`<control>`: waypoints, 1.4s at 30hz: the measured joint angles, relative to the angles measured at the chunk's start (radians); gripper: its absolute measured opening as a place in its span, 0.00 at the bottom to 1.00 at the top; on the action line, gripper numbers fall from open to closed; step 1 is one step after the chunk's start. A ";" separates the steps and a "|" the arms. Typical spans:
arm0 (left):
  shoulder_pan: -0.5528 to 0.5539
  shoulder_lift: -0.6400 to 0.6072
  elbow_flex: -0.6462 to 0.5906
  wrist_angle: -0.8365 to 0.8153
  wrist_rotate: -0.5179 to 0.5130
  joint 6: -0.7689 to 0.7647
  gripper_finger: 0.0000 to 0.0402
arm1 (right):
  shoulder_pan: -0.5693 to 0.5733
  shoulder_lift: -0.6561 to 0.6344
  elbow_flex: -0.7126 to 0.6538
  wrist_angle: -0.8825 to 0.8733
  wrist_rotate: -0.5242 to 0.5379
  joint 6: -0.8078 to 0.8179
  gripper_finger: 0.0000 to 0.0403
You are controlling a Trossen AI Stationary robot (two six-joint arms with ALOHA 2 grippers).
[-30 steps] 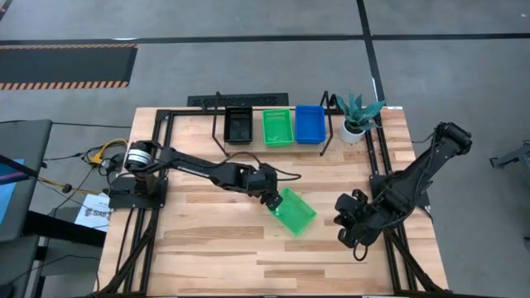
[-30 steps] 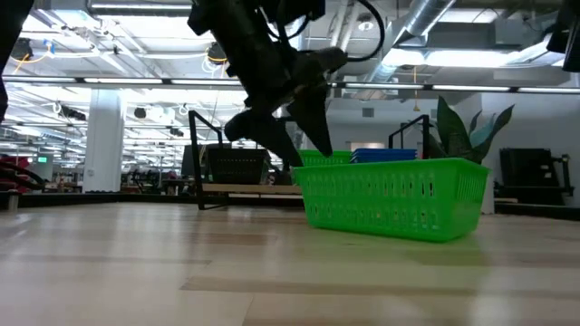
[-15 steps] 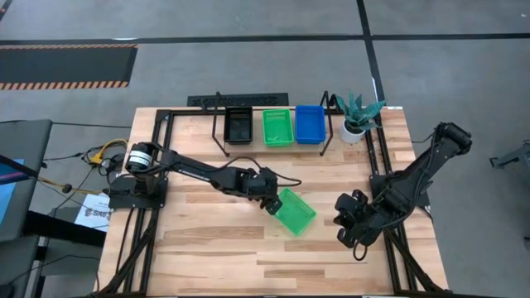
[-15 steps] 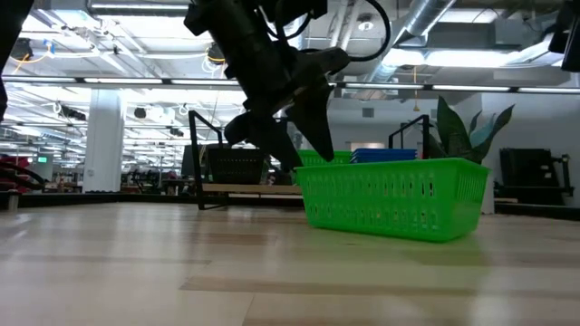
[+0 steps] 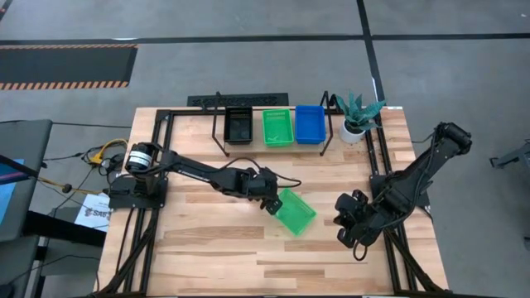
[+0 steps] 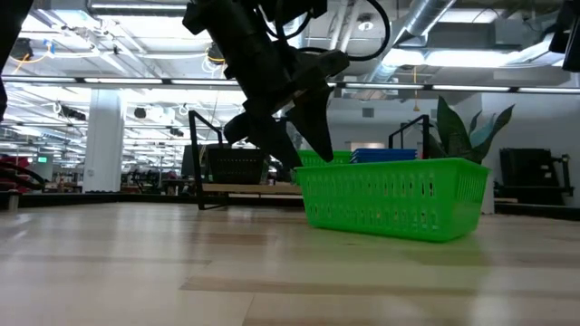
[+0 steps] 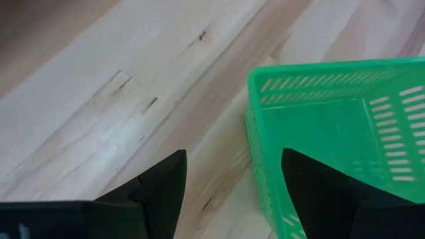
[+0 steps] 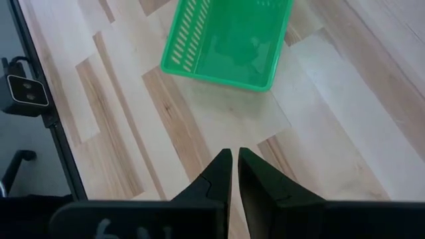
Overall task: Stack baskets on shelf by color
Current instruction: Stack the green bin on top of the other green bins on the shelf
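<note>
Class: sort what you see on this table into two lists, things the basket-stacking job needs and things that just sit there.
Job:
green basket on table
shelf with black basket, green basket, blue basket
left gripper

Just there:
potted plant
right gripper, parked

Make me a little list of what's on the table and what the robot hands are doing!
shelf: at the table's far edge, holding three baskets
black basket: on the shelf
green basket: on the shelf, middle
blue basket: on the shelf
loose green basket: on the table, mid-table
plant: beside the shelf
left gripper: open, straddling one wall of the loose green basket
right gripper: shut, waiting, empty
</note>
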 joint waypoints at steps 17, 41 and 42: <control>-0.013 0.071 0.008 0.089 0.065 -0.016 0.58 | 0.008 0.000 0.000 -0.007 0.000 0.005 0.13; 0.002 0.090 0.041 -0.008 0.143 -0.042 0.00 | 0.014 0.000 0.000 -0.014 0.000 0.019 0.13; 0.002 0.090 0.059 -0.025 0.145 -0.032 0.00 | 0.014 0.000 0.000 -0.014 0.000 0.019 0.13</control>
